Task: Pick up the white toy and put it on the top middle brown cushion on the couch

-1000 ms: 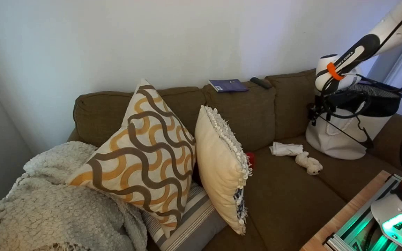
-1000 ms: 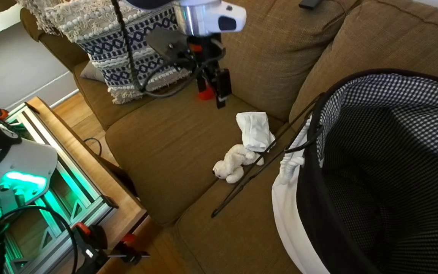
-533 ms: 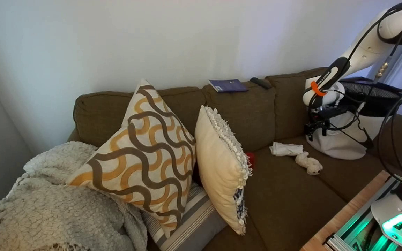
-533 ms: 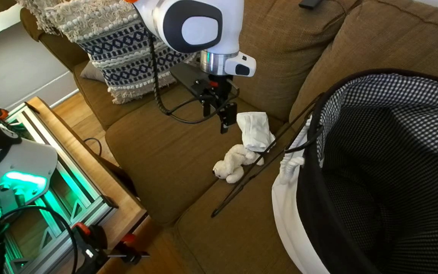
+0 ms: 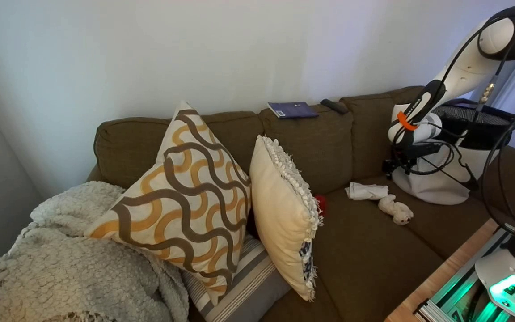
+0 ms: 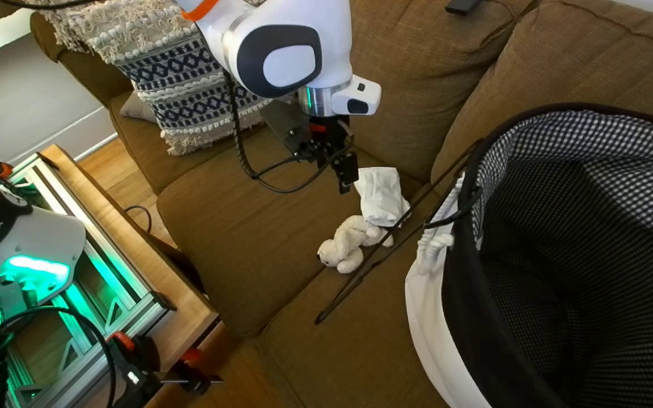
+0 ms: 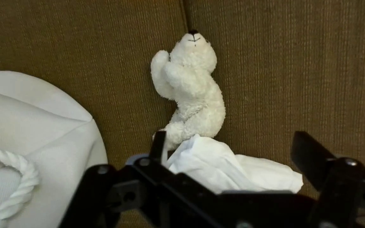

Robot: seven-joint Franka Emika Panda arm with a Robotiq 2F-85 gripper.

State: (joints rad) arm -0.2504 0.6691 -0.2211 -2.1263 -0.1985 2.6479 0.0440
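Observation:
The white toy (image 5: 395,210), a small soft bear, lies on the seat of the brown couch (image 5: 365,259); it also shows in an exterior view (image 6: 349,243) and in the wrist view (image 7: 198,88). One end of it touches a white folded cloth (image 7: 227,164). The top middle brown cushion (image 5: 324,147) stands at the couch back, with a book and a remote on its top edge; part of it shows in an exterior view (image 6: 434,62). My gripper (image 7: 230,141) is open and empty, above the cloth and beside the toy; it also shows in an exterior view (image 6: 346,178).
A white basket with a black rim (image 6: 465,294) stands beside the toy; its dark thin handle (image 6: 355,280) reaches past the toy. A purple book (image 5: 292,110) and a remote (image 5: 334,106) lie on the cushion top. A fringed pillow (image 5: 282,214) and a red object (image 5: 320,205) are nearby.
The arm has come down and toward the cloth and toy, most of it in the first half second, then a small shift. The toy and cloth have not moved.

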